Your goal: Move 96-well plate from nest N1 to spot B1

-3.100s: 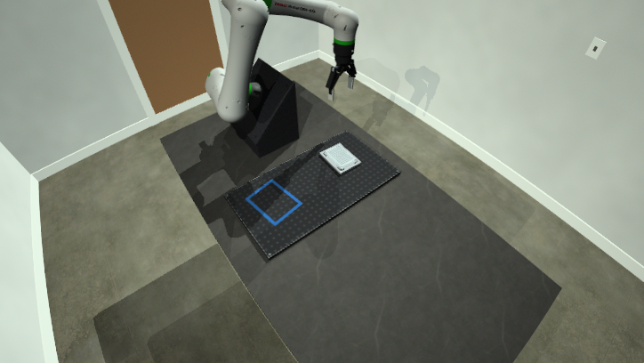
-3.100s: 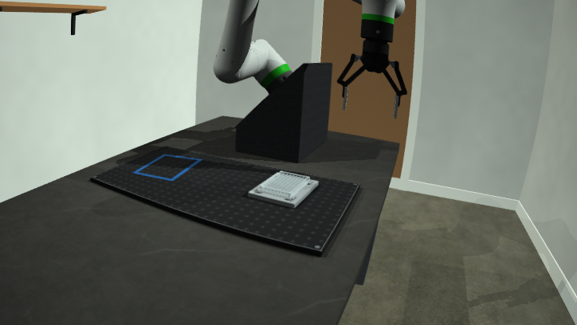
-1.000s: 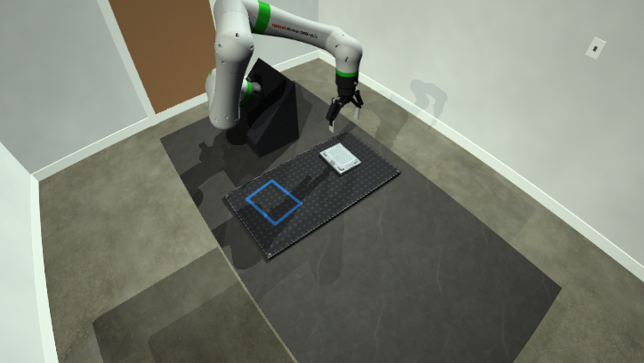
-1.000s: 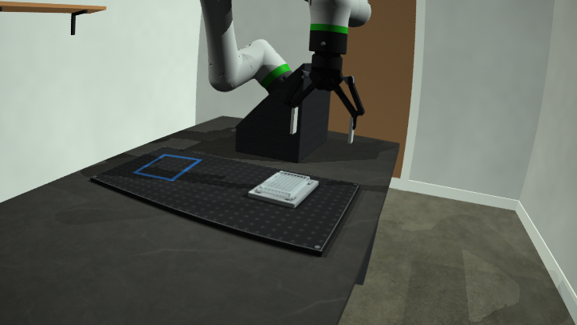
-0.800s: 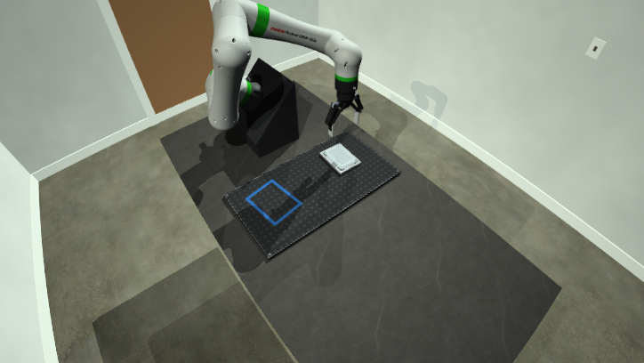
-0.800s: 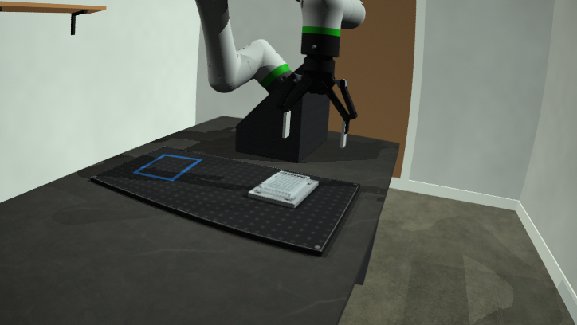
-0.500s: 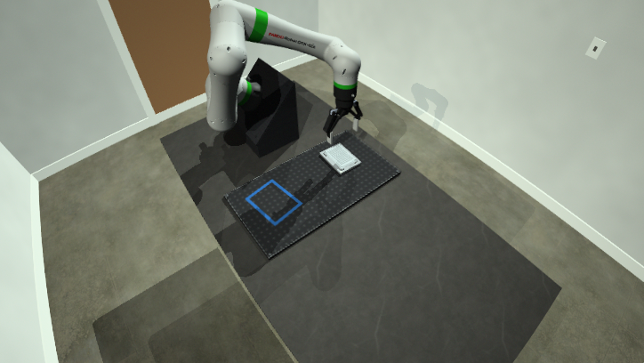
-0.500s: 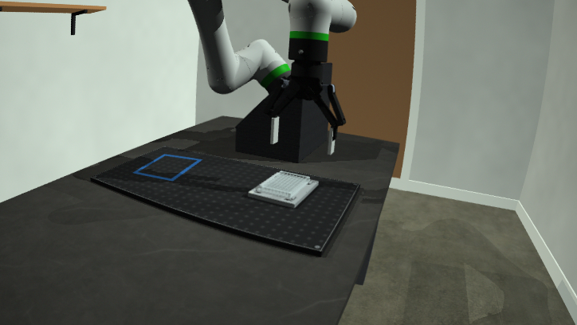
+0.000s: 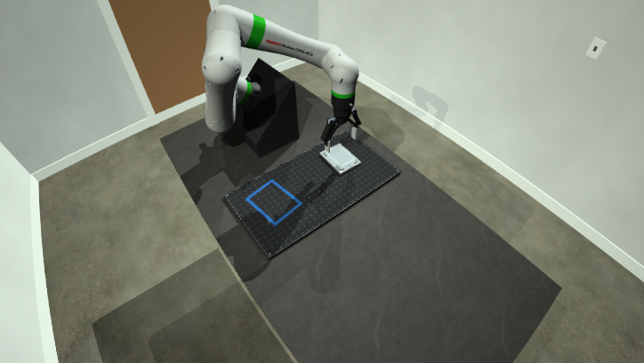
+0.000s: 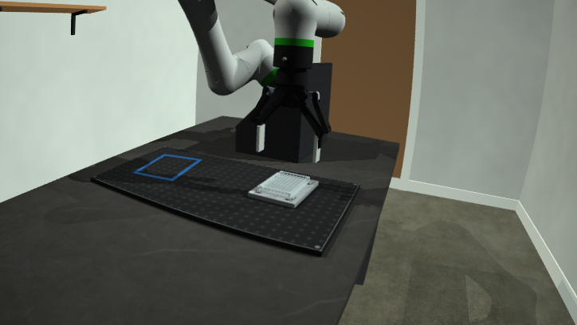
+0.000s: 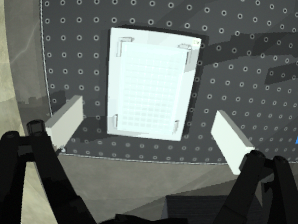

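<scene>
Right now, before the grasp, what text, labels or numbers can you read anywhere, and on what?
"FANUC", in red on the arm's forearm link, top view.
The grey lettering right after it is too blurred to read.
No readable label on the 96-well plate, the deck or the blue taped outline.

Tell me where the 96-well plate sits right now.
The 96-well plate rests in its nest on the perforated deck's right part in the exterior view, below the open gripper, far from the blue outline.
</scene>
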You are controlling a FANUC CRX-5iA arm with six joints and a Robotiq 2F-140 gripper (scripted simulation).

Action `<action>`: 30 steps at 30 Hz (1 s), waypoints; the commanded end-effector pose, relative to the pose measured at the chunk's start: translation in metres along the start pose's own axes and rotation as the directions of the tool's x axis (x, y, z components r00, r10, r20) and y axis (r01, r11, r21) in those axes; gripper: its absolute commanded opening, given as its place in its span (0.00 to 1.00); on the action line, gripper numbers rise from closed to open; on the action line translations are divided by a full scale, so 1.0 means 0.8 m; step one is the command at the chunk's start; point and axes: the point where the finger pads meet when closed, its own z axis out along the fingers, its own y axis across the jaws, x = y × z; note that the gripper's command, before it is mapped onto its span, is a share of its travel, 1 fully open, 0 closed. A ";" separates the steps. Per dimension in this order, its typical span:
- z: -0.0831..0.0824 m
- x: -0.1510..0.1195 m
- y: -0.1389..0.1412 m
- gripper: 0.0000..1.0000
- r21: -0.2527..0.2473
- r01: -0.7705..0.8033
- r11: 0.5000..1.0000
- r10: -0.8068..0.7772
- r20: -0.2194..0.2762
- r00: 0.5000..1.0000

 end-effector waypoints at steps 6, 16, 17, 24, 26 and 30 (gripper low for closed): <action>0.004 0.000 0.000 1.00 0.000 0.000 1.000 0.000 0.000 1.000; 0.021 0.000 0.000 1.00 0.000 0.000 1.000 0.000 0.000 1.000; 0.023 0.000 0.000 1.00 0.000 0.000 1.000 0.000 0.000 1.000; 0.037 0.000 0.000 1.00 0.000 0.000 1.000 0.000 0.000 1.000; 0.037 0.000 0.000 1.00 0.000 0.000 1.000 0.000 0.000 1.000; 0.046 0.000 0.000 1.00 0.000 0.000 1.000 0.000 0.000 1.000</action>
